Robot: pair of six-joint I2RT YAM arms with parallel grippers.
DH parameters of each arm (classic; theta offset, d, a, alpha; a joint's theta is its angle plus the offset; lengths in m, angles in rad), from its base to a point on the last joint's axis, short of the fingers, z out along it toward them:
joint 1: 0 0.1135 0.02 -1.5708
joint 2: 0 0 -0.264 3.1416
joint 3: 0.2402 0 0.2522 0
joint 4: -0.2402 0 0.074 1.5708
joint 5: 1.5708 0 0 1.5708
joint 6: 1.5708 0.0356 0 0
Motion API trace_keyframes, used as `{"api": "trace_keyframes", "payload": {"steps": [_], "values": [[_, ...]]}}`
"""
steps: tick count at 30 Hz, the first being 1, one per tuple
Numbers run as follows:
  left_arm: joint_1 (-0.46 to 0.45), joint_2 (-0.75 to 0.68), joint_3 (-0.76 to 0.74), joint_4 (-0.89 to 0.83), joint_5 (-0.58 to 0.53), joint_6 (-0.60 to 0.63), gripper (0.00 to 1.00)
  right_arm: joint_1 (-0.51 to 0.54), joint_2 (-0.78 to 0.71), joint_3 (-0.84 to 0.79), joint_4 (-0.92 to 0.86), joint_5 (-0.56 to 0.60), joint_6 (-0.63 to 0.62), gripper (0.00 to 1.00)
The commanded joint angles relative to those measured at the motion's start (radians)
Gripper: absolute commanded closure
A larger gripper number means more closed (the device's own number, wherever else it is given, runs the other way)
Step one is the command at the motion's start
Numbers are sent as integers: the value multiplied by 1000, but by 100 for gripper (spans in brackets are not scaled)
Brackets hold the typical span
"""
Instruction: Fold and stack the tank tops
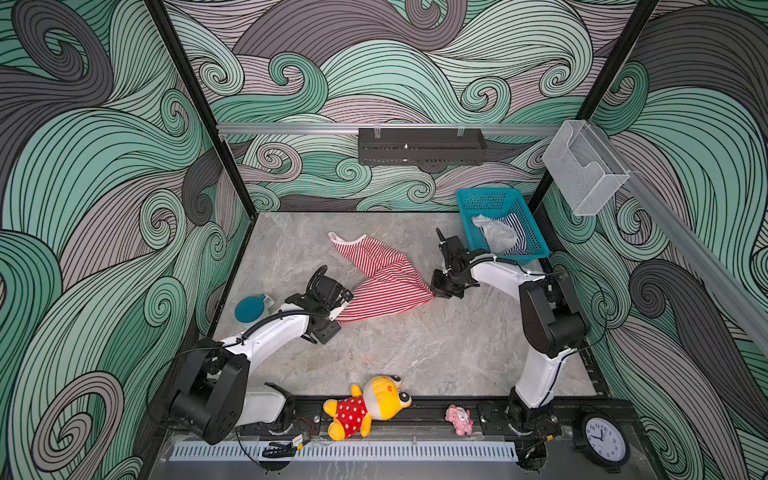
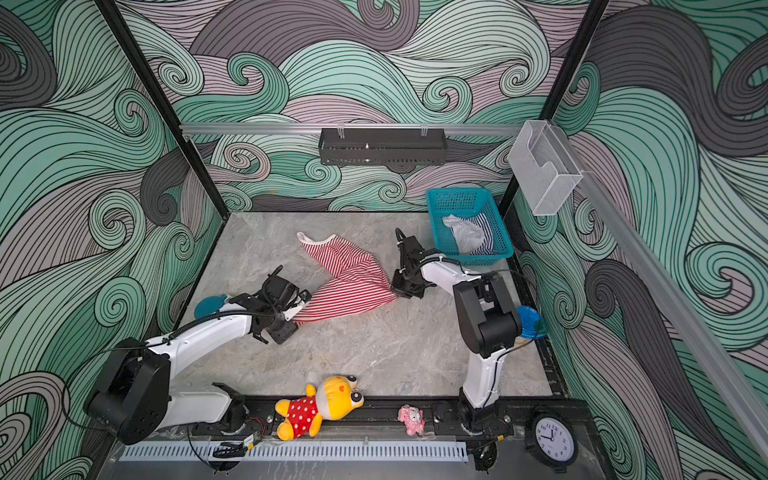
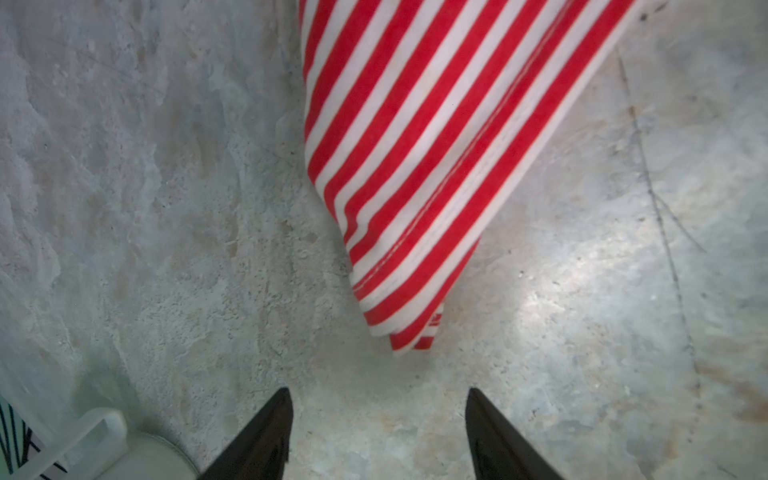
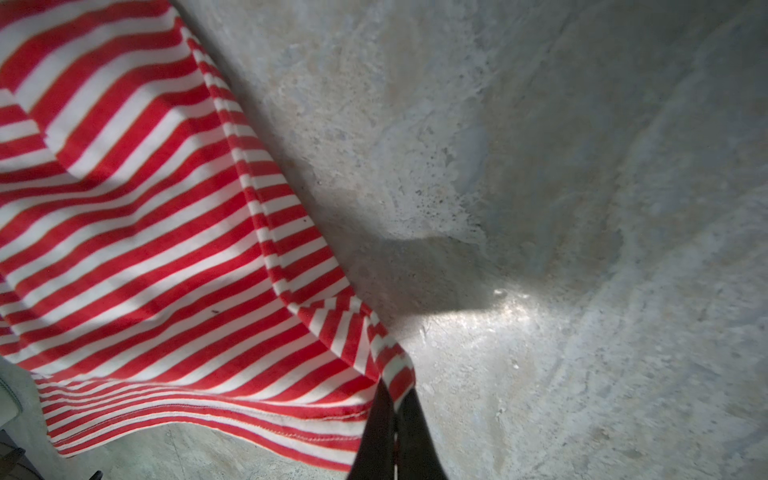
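1 red tank (image 1: 386, 274), 1 navy tank (image 1: 517, 227), 1 bskt (image 1: 490, 203)

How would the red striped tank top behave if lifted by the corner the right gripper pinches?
Probably floppy: the red-and-white tank top lies twisted and creased. Likely light: the right gripper pinches just one corner. The rest would probably drag.

I see my white left arm stretched low toward the middle, its black left gripper (image 3: 378, 392) spread and empty. My black right gripper (image 4: 395, 397) pinches a corner of the red-and-white striped knit tank top (image 4: 145, 249).
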Motion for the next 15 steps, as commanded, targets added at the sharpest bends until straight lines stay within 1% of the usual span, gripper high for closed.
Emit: {"api": "trace_keyframes", "payload": {"steps": [1,4,6,8,15], "values": [[41,38,25,21,59,-49,30,0,-40,10,-12,16,15,100],[95,96,67,7,135,-38,32,1,-45,13,-12,15,16,100],[131,138,91,-13,238,-11,33,1,-47,16,-11,17,18,100],[143,153,104,-34,313,21,33,1,-50,16,-12,20,19,100],[143,222,138,-54,378,62,36,-1,-51,29,-18,22,18,100]]}}
